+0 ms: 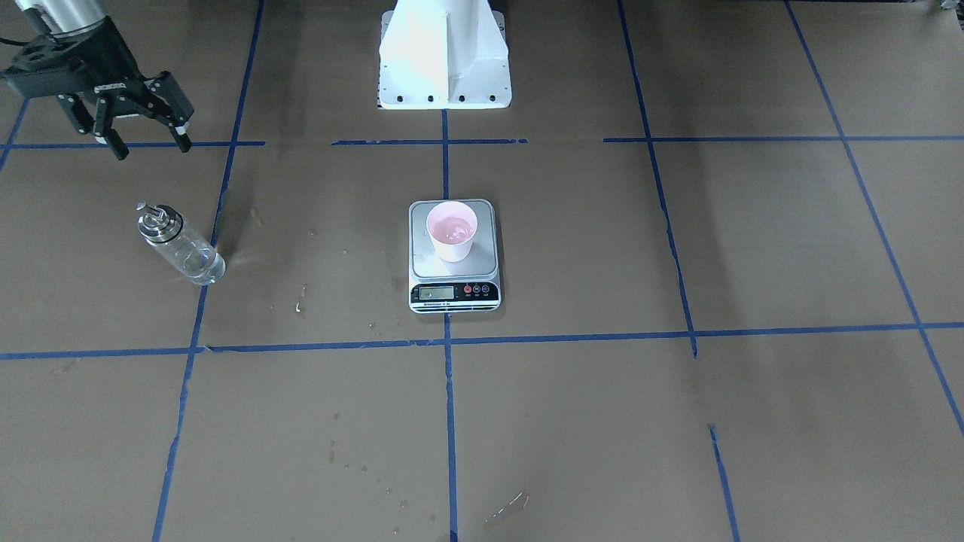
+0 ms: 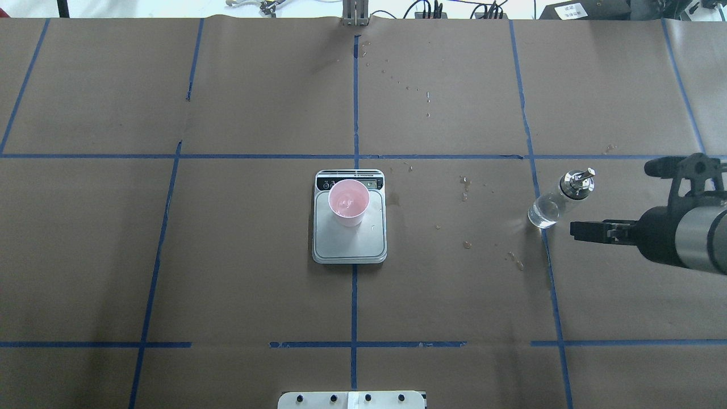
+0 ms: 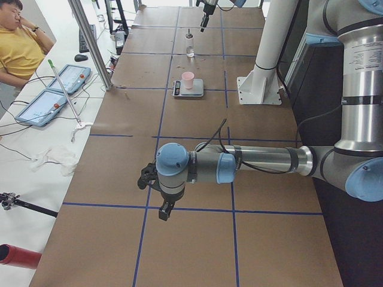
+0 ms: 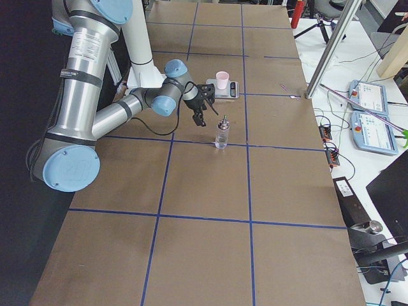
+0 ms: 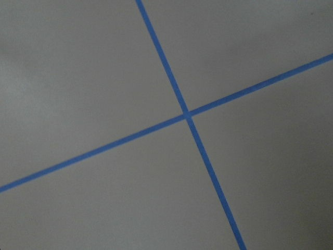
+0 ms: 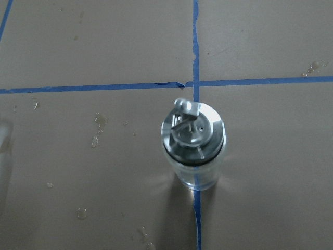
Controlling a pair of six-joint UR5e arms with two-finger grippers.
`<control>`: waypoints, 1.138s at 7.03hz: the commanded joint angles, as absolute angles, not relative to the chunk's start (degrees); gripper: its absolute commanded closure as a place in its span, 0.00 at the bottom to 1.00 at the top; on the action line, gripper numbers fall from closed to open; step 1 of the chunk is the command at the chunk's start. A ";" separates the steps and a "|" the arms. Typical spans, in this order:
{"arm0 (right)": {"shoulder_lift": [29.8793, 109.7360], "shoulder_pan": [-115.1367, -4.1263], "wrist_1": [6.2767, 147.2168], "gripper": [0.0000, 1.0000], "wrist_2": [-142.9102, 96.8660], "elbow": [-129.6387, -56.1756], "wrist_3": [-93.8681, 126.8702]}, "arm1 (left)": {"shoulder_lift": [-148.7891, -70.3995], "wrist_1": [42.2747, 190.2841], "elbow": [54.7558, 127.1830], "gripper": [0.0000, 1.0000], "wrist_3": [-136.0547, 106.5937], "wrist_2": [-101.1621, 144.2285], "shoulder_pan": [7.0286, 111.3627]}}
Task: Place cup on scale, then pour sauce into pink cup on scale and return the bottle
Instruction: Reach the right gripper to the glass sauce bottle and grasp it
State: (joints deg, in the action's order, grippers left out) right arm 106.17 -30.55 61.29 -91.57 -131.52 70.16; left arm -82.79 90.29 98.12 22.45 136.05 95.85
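The pink cup (image 1: pixel 452 229) stands upright on the scale (image 1: pixel 482 263) at the table's middle, and a little glossy liquid shows inside it. The clear glass bottle (image 1: pixel 181 245) with its silver cap stands upright on the brown paper, apart from the scale, on the robot's right. My right gripper (image 1: pixel 151 144) hangs open and empty just beside and above the bottle, not touching it. The right wrist view looks straight down on the bottle cap (image 6: pixel 193 134). My left gripper (image 3: pixel 158 206) shows only in the exterior left view, far from the scale; whether it is open or shut I cannot tell.
The white robot base (image 1: pixel 444 53) stands behind the scale. Small wet spots (image 2: pixel 466 187) dot the paper between scale and bottle. A person (image 3: pixel 21 42) sits by blue tablets (image 3: pixel 60 89) past the table's far edge. Blue tape lines (image 5: pixel 187 114) cross the paper.
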 commanded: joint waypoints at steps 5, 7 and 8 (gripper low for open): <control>101.79 -17.49 38.94 0.00 -63.99 -109.70 74.00 | -81.21 90.70 99.32 0.00 22.41 136.93 95.98; 101.69 -17.58 37.89 0.00 -61.88 -108.37 72.61 | -81.21 90.70 99.32 0.00 22.50 136.93 95.98; 101.69 -17.58 36.66 0.00 -60.22 -108.11 71.21 | -81.21 90.70 99.32 0.00 22.50 136.93 96.06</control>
